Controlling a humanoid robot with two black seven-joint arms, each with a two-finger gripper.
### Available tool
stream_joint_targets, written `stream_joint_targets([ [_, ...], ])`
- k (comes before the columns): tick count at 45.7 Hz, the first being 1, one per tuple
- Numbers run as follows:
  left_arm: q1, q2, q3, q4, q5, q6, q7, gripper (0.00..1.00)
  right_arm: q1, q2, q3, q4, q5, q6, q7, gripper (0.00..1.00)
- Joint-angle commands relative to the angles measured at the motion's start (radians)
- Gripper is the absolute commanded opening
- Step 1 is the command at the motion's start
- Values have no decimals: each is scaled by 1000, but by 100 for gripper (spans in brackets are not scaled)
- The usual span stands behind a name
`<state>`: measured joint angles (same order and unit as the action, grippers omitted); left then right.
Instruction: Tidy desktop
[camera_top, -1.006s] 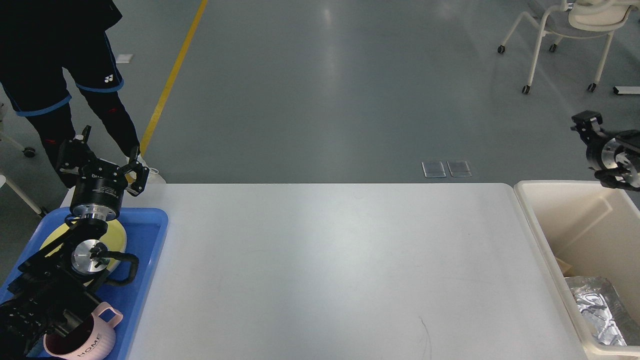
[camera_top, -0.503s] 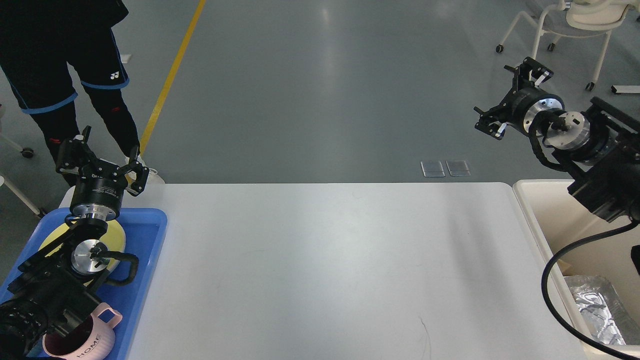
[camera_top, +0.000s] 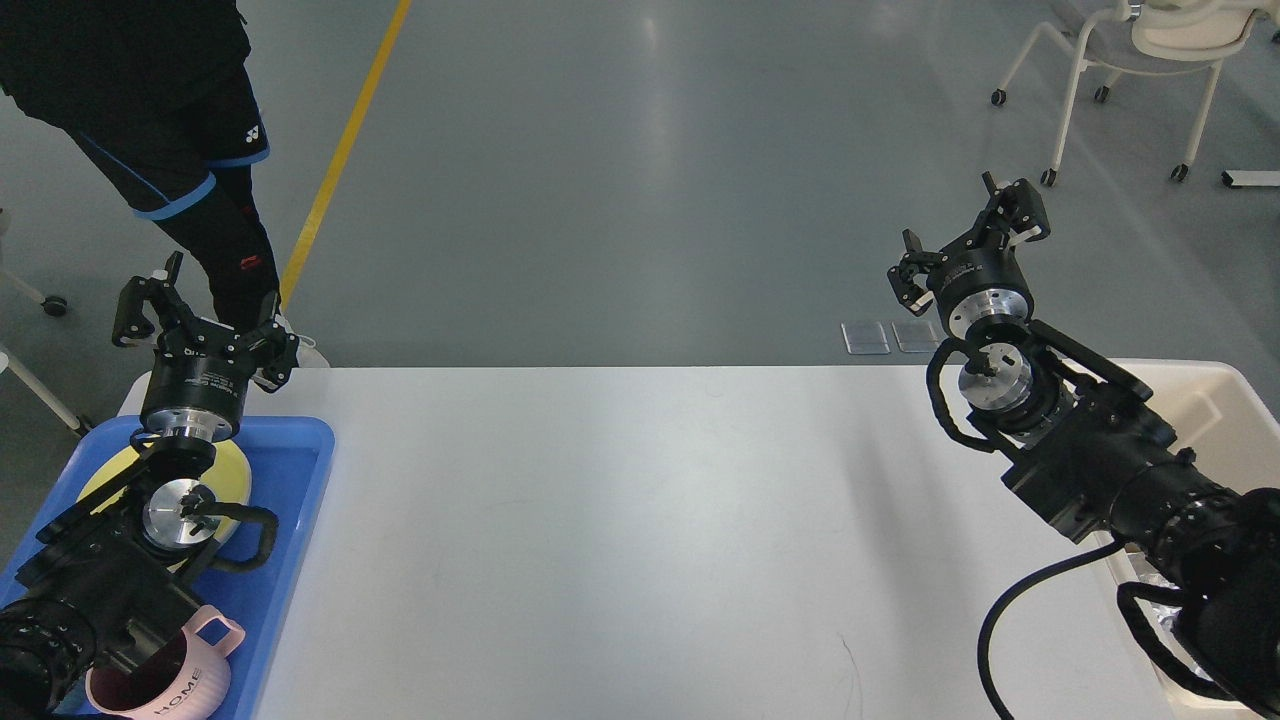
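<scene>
The desktop (camera_top: 640, 520) is a wide plain white tabletop filling the middle of the head view, bare across its centre. My left gripper (camera_top: 205, 312) hangs open above the far left corner, over the back of a blue tray, holding nothing. My right gripper (camera_top: 968, 245) is open too, raised above the table's far right edge, empty. The right arm runs down across the right end of the tabletop.
The blue tray (camera_top: 300, 470) at the left holds a yellow plate (camera_top: 235, 470) and a pink mug (camera_top: 170, 680). A cream bin (camera_top: 1215, 385) stands at the right, mostly hidden by my right arm. A person's legs (camera_top: 200, 200) stand behind the left corner; a wheeled chair (camera_top: 1130, 60) is far right.
My right arm has swung in from the right, now lying over the cream bin and the table's right end. The person's legs have shifted. The left gripper stays about where it was.
</scene>
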<state>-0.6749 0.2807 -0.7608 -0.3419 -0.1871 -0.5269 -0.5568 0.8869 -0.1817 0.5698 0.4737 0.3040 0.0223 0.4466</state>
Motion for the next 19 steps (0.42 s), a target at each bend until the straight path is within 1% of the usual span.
stream_joint_targets([
  [1,0,0,0,0,0,1,0,97,-31,1,-90,-3,-66,-15,63,100],
  [3,0,0,0,0,0,1,0,97,-36,1,-103,-3,-72,-16,79,100],
  [6,0,0,0,1,0,1,0,97,-40,1,-105,-1,-72,-16,86,100],
  [19,0,0,0,0,0,1,0,97,-51,2,-97,-1,-66,-18,84,100],
])
